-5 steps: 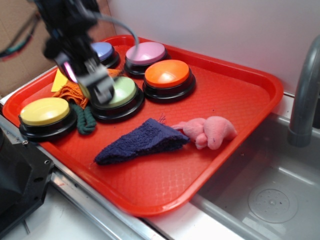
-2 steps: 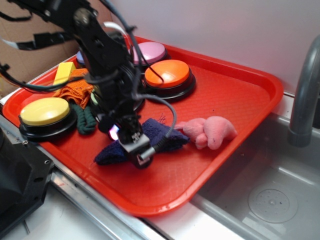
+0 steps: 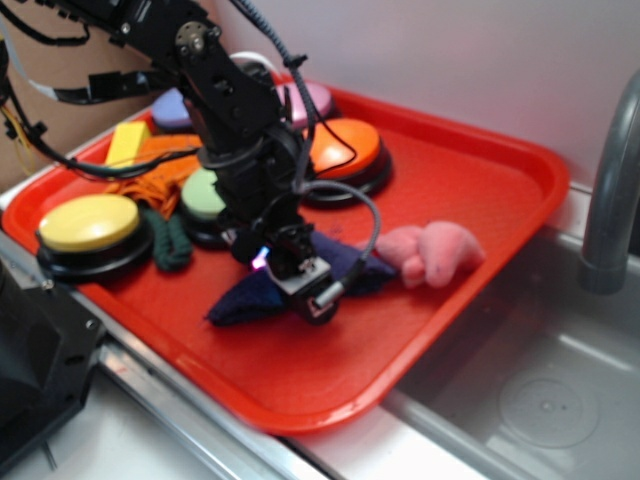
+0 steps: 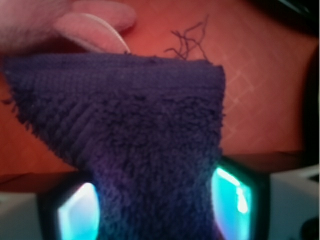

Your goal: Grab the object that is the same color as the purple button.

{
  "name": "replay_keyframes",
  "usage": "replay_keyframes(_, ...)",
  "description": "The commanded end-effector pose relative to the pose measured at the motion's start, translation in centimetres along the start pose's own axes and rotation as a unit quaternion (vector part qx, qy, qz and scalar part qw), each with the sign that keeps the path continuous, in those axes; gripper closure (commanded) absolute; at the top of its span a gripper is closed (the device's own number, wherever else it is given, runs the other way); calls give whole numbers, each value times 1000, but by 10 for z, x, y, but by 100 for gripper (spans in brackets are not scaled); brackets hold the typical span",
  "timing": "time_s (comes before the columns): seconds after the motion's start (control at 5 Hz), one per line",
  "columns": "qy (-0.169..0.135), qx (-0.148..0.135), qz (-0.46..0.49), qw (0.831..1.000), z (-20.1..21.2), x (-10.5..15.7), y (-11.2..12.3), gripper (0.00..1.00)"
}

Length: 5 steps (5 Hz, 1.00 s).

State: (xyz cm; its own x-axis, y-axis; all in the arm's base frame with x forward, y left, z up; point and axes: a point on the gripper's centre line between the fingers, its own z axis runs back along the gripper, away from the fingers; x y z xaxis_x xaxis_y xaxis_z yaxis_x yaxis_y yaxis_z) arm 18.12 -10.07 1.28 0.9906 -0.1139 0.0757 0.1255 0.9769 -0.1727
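Down on the tray, my end effector [image 3: 312, 283] straddles the dark purple cloth [image 4: 135, 145], a fuzzy, ribbed terry towel with loose threads, lying between both fingers [image 4: 75, 215]; whether they are pressing it yet, I cannot tell. A soft pink plush toy [image 3: 435, 252] lies just beside it. Behind my arm sits the purple button [image 3: 170, 108], on the glossy red plastic tray [image 3: 480, 200] beside a steel sink [image 3: 520, 390].

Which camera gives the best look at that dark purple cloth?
The wrist view: the purple cloth fills it, showing terry weave and loose threads. The exterior view shows its place on the red tray, partly hidden by the gripper.
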Motion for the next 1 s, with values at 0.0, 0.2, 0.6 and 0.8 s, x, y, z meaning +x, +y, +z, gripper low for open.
replay_keyframes(0.0,15,9,7,1000,7,-8,-5,100)
replay_keyframes(0.2,17,22,50,998,36,-5,-3,100)
replay_keyframes(0.6,0,13,113,993,109,6,24,100)
replay_keyframes(0.8,-19,18,138,990,148,3,52,100)
